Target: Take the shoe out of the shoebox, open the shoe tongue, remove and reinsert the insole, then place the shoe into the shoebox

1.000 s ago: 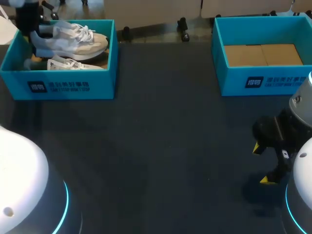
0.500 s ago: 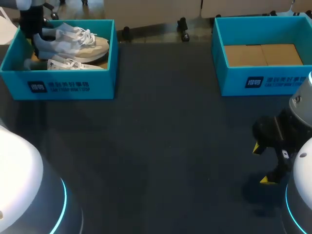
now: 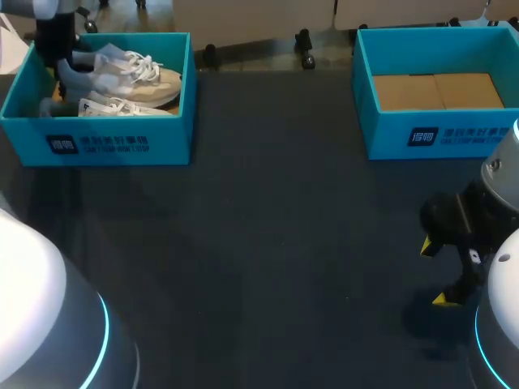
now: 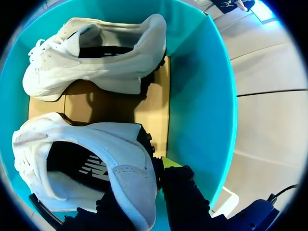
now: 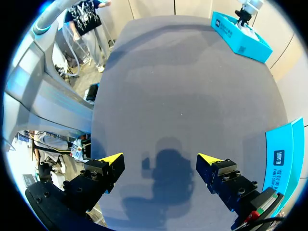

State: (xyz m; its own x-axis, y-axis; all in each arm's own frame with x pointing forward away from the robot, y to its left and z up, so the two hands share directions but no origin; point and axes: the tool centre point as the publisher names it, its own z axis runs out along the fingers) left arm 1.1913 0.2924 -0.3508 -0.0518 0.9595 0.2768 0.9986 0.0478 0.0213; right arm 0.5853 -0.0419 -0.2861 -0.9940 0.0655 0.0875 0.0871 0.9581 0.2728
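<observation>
The dark grey table [image 3: 268,243] carries two open teal boxes along its far edge: the left shoebox [image 3: 122,144] near the far left corner and the right shoebox [image 3: 405,138] near the far right corner, well apart.

I was in a robotics lab (a test bench): my left arm [image 3: 32,324] and right arm [image 3: 496,182] flanked a dark table [image 3: 268,243].

Worktop [image 3: 268,243]: dark grey, plain surface, spanned the middle and lower frame. Spare white laced shoe [image 3: 122,107]: lay at the upper left, low and partly hidden.
</observation>
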